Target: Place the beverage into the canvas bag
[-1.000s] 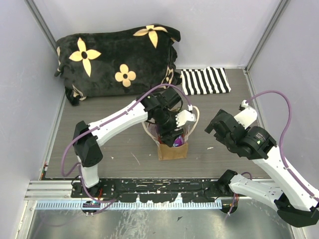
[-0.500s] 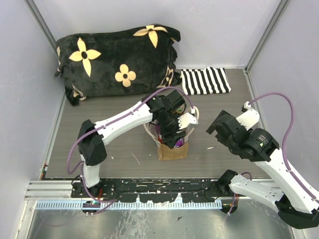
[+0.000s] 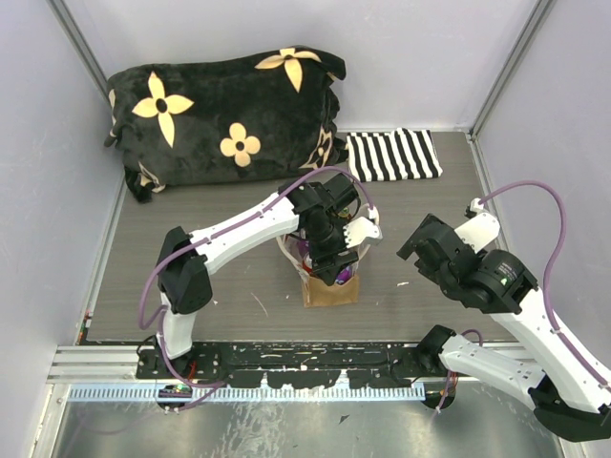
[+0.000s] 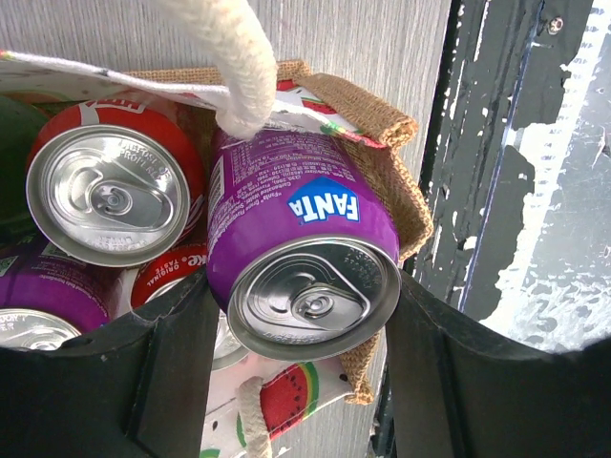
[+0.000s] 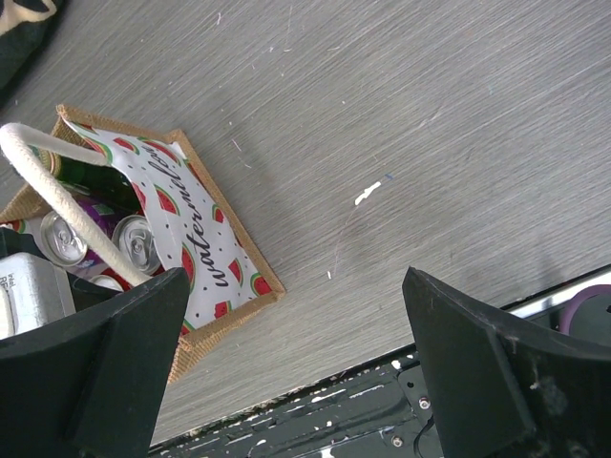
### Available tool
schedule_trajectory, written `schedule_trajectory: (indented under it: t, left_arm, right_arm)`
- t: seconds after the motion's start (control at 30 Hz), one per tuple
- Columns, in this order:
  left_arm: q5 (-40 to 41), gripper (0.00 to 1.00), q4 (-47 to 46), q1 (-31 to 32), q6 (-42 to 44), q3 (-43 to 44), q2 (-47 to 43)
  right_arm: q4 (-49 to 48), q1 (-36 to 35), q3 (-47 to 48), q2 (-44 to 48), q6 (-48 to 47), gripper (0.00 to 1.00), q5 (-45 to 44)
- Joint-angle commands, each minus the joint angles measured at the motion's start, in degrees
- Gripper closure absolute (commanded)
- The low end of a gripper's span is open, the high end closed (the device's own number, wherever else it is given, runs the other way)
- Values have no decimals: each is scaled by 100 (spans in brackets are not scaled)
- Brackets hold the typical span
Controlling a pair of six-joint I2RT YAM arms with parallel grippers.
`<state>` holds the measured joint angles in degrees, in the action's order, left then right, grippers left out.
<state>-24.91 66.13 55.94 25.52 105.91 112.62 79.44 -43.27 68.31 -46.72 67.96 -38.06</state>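
The tan canvas bag (image 3: 331,286) stands near the table's front middle, with cream handles and a watermelon-print lining (image 5: 205,250). My left gripper (image 3: 334,260) reaches down into its mouth and is shut on a purple Fanta can (image 4: 304,258), held tilted at the bag's near corner. Red cans (image 4: 110,191) and another purple can (image 4: 43,305) sit inside the bag beside it. A cream handle (image 4: 229,57) drapes over the held can. My right gripper (image 3: 420,246) hangs open and empty to the right of the bag, above bare table.
A flat black-and-white striped cloth (image 3: 391,155) lies at the back right. A large black pillow with cream flowers (image 3: 224,114) fills the back left. The black mounting rail (image 3: 286,361) runs along the near edge. Grey walls close in both sides.
My left gripper has moved a little further down and right into the bag with the purple can. My right arm has shifted slightly, still open.
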Motion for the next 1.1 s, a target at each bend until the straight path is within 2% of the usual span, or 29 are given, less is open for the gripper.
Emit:
schedule_trajectory:
  t: [0.0,0.4,0.97,1.07]
  left_arm:
    - [-182,100,217,110,76,119,66]
    - [184,100,-185,187,-89,-147,366]
    - [253,100,-418,200,-193,-460,656]
    - [258,93,-378,207,-196,-424,730]
  right_arm:
    - [15,25,-8,41,180,0,-140]
    - [18,20,32,14,177,0,-147]
    - [45,17,115,-96,138,0,-193]
    - [45,21,104,-100,138,0,-184]
